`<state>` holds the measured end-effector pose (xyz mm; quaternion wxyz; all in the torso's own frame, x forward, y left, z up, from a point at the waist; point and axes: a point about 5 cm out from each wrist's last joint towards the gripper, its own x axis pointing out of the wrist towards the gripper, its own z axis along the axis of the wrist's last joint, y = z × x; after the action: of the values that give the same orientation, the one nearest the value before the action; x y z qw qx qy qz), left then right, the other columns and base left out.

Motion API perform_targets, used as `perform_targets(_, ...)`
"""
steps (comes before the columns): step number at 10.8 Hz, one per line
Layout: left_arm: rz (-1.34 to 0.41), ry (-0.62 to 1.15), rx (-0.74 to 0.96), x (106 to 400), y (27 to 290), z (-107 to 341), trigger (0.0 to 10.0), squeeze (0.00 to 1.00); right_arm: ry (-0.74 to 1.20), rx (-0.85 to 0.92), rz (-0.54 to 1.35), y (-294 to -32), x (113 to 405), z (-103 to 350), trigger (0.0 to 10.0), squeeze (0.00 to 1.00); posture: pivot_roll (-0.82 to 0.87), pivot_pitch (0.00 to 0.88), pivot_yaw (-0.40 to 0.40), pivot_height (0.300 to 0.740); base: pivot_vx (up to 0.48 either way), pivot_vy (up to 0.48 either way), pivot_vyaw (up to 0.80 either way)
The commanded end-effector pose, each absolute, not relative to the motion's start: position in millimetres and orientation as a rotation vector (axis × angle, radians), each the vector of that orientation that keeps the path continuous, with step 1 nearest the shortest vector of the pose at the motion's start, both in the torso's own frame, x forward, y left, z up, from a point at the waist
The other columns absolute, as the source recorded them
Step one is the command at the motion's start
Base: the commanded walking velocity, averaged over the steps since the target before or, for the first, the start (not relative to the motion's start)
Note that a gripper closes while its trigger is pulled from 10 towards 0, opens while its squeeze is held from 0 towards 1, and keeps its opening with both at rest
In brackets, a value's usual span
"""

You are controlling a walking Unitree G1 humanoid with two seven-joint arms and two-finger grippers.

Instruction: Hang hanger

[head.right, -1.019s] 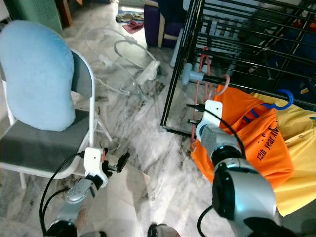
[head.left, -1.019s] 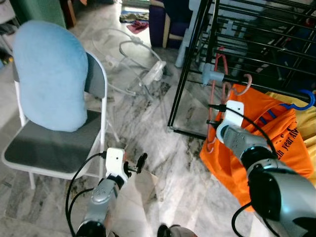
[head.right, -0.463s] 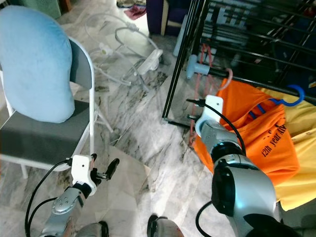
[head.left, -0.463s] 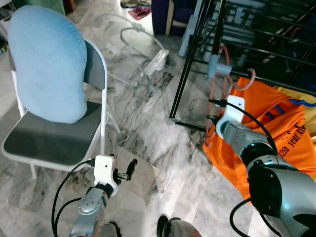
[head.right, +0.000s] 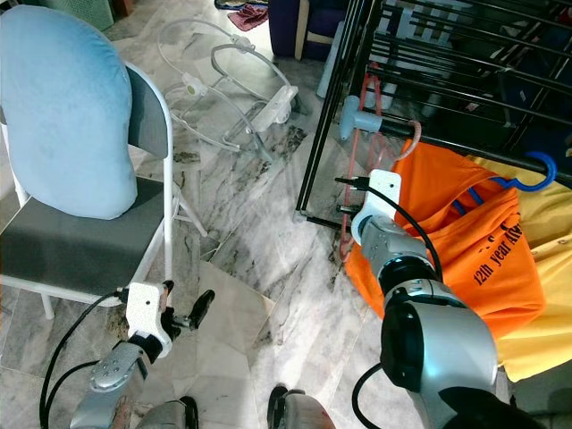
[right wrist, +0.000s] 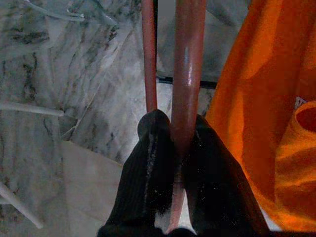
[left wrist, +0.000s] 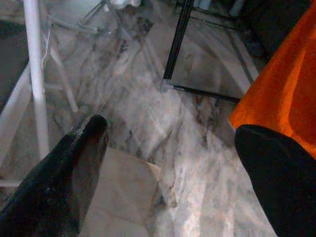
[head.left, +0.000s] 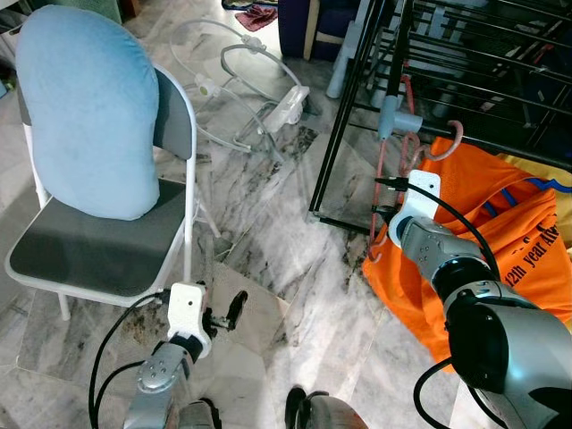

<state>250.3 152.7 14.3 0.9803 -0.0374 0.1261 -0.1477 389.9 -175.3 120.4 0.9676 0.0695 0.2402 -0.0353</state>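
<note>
A salmon-pink hanger (head.left: 382, 179) hangs down beside the corner post of the black drying rack (head.left: 357, 89); its upper end reaches a grey fitting (head.left: 395, 118) on a rail. My right gripper (head.left: 376, 197) is shut on one of its thin bars, and the right wrist view shows the bar (right wrist: 186, 84) pinched between my fingers (right wrist: 153, 163), with a second pink bar beside it. My left gripper (head.left: 234, 308) hangs low over the marble floor, open and holding nothing, its fingers (left wrist: 74, 163) far apart.
An orange shirt (head.left: 487, 232) on a blue hanger and a yellow garment (head.right: 545, 295) hang from the rack at the right. A folding chair (head.left: 80, 259) with a blue cushion (head.left: 89, 116) stands left. A white wire frame (head.left: 259, 89) lies on the floor behind.
The camera has shifted a little. My left arm has dropped lower and nearer my body. My right gripper stays shut on the pink hanger by the rack.
</note>
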Motion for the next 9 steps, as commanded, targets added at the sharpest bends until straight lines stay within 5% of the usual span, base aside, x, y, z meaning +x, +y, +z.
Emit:
perform_targets(1,-0.312,0.27,-0.074,248.0,148.8,12.8,10.0,0.0,0.592,0.117,-0.048,-169.1,378.1,96.2,10.0,0.25,0.12,0.246,-0.104,0.74,0.0,0.0,0.0)
perform_targets(2,-0.312,0.272,-0.077,249.4,147.1,13.3,10.0,0.0,0.595,0.124,-0.047,-169.9,377.1,94.4,10.0,1.0,0.12,0.243,-0.107,0.74,0.0,0.0,0.0)
perform_targets(9,-0.33,0.287,-0.082,251.0,142.1,11.9,10.0,0.0,0.519,-0.023,-0.039,-179.4,378.3,97.6,10.0,1.0,0.07,0.243,-0.094,0.74,0.0,0.0,0.0)
